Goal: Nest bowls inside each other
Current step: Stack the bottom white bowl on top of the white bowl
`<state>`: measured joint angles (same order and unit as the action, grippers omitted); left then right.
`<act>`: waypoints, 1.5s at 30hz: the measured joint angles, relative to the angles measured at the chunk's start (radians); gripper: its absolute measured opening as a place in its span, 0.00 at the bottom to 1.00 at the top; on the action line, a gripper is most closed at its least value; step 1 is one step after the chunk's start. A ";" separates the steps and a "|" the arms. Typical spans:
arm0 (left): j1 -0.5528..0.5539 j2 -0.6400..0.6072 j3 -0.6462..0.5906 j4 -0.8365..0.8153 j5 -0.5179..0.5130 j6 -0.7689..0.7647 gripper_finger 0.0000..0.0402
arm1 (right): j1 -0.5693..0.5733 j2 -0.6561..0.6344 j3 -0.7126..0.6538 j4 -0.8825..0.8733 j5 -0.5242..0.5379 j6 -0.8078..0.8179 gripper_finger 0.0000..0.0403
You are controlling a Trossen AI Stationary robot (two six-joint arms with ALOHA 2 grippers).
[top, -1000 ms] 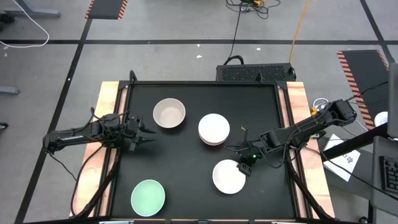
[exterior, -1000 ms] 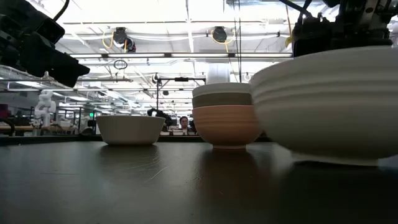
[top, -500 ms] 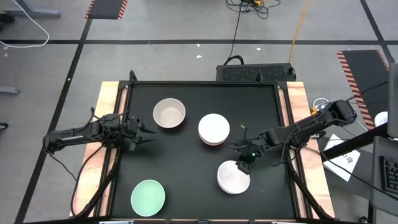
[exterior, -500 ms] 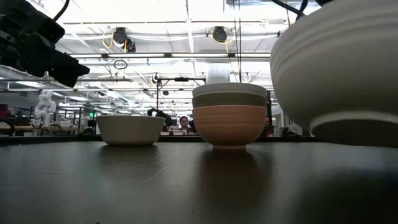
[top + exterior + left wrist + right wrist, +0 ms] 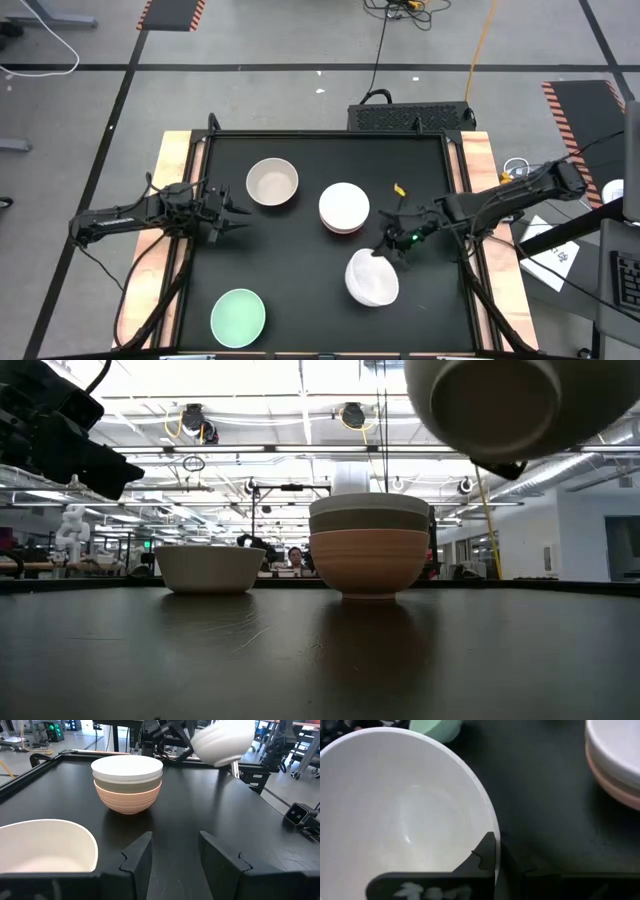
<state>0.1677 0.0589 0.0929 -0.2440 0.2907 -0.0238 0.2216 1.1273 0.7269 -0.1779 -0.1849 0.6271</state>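
Note:
My right gripper (image 5: 386,252) is shut on a white bowl (image 5: 372,278), held in the air over the table's near right part; the low view shows that bowl (image 5: 510,405) high up, its base turned toward the near edge. A white, an olive-brown and a salmon-orange bowl stand nested as a stack (image 5: 344,208) at mid-table, resting on the salmon bowl's foot (image 5: 368,594). A beige-grey bowl (image 5: 272,182) stands far left of centre. A mint green bowl (image 5: 238,314) sits near the near edge. My left gripper (image 5: 236,211) hovers open beside the beige-grey bowl (image 5: 45,845). My right gripper pinches the white bowl's rim (image 5: 490,827) on the side facing the table's far edge. One finger (image 5: 482,857) is inside the bowl, and the other is outside its wall. The fingers slant down from the right. The bowl is lifted clear and tilted.
Raised rails frame the black table top (image 5: 300,260), with wooden strips along the left and right sides. Open table lies between the mint green bowl (image 5: 435,727) and the stack (image 5: 615,755). A person shows far off in the room behind the table (image 5: 294,557).
My right gripper has risen with the white bowl. The bowl stood on the table a second ago. It has come clear of the table and tipped, so its base faces the near edge. My left arm has kept still.

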 joint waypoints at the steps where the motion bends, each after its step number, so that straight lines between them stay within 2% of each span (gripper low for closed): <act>1: 0.000 0.000 0.000 0.000 0.000 0.000 0.40 | -0.005 -0.017 0.000 -0.013 0.002 -0.005 0.00; 6: 0.000 0.000 0.000 0.000 0.000 -0.001 0.40 | -0.038 -0.093 0.007 -0.161 0.062 -0.014 0.00; 12: 0.000 0.000 0.000 0.000 0.000 -0.001 0.40 | -0.050 -0.150 0.082 -0.348 0.156 -0.064 0.00; 20: 0.000 0.000 0.000 0.000 0.000 -0.005 0.40 | -0.050 -0.259 0.090 -0.359 0.213 -0.151 0.00; 33: 0.000 0.000 0.000 0.000 0.000 -0.008 0.40 | -0.050 -0.395 -0.017 -0.346 0.293 -0.157 0.00; 45: 0.000 0.000 0.000 0.000 0.007 -0.013 0.40 | -0.051 -0.501 -0.159 -0.310 0.296 -0.123 0.00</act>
<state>0.1673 0.0589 0.0929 -0.2436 0.2977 -0.0368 0.1704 0.6259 0.5681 -0.4878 0.1112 0.5043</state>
